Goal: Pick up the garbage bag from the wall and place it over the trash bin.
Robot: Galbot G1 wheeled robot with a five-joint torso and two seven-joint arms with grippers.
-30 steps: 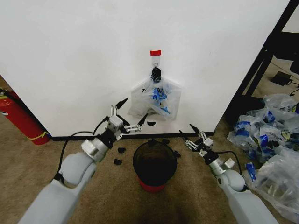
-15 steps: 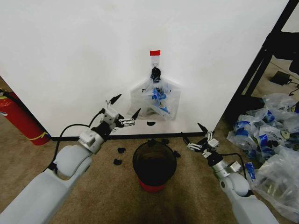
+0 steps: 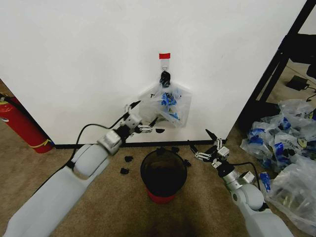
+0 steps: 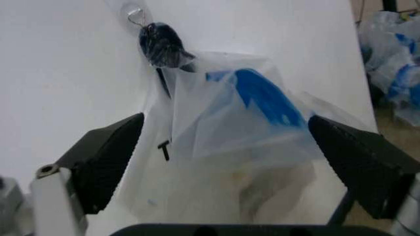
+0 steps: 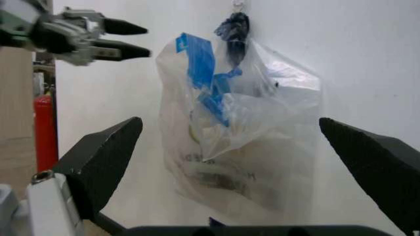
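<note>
The garbage bag [image 3: 167, 105] hangs by its knotted dark handles from a hook on the white wall [image 3: 79, 64], under a red tape mark [image 3: 164, 56]. It is see-through with blue print [image 4: 262, 98] [image 5: 229, 123]. My left gripper [image 3: 142, 114] is open right at the bag's lower left edge, its black fingertips [image 4: 108, 157] spread either side of the bag. My right gripper [image 3: 204, 140] hangs open low to the right of the bag and apart from it. The trash bin [image 3: 163, 174], red with a dark inside, stands on the carpet below the bag.
A red fire extinguisher [image 3: 19, 123] leans at the far left by the baseboard. A heap of clear blue-printed bags [image 3: 286, 148] lies at the right, beside a black rack [image 3: 276, 64]. Small black bits [image 3: 127, 159] are scattered on the carpet around the bin.
My left gripper has moved right and forward toward the wall until it reaches the bag's lower left edge. My right gripper has shifted only slightly.
</note>
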